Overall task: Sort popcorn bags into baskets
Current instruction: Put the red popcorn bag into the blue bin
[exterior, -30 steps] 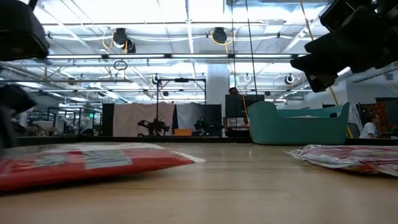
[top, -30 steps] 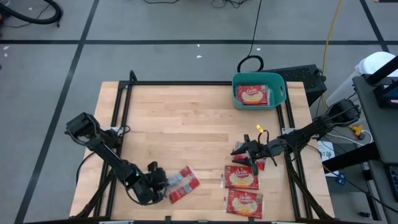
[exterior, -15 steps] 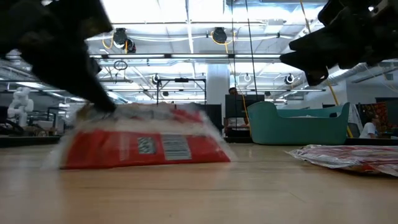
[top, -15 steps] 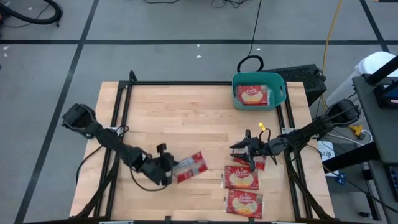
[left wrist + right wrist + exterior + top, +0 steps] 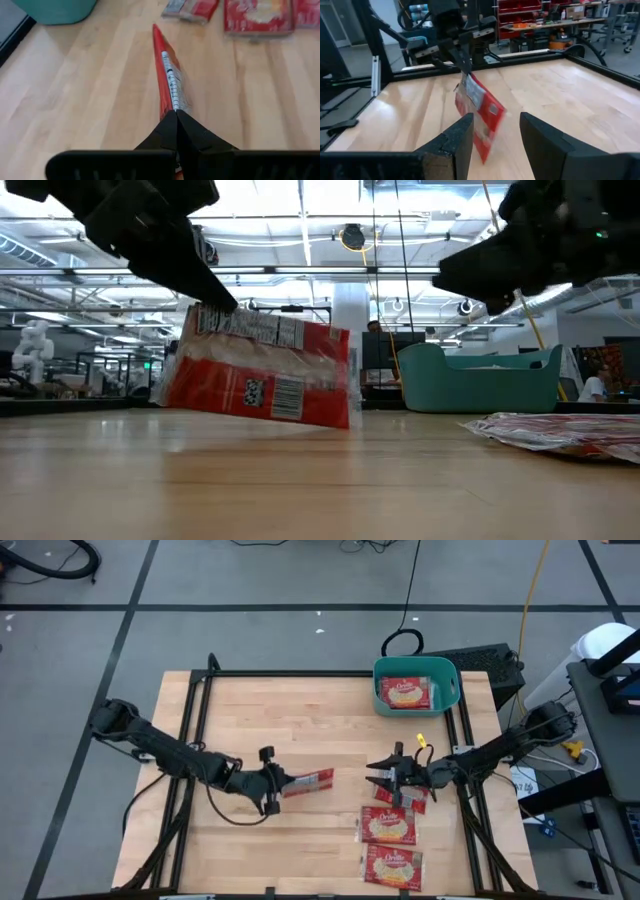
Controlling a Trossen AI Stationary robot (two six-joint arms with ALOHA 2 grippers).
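Left gripper (image 5: pixel 270 783) pinches a red popcorn bag (image 5: pixel 307 781), barcode label showing.
Right gripper (image 5: pixel 384 777) hovers open nearby; lettering unreadable.

Pale wooden table (image 5: pixel 300 720): three popcorn bags (image 5: pixel 388 825) flat, teal basket (image 5: pixel 452 690) at far corner.

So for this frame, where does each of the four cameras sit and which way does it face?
High view: above the table, straight down; both arms, teal basket, held popcorn bag.
Low view: at tabletop height, level into the room; arms enter from above, the bag hanging.
Left wrist view: on the left arm, along the left gripper, fingers shut on the bag's edge.
Right wrist view: on the right arm, past the open right gripper toward the left arm.
Shared: all four show the held bag.
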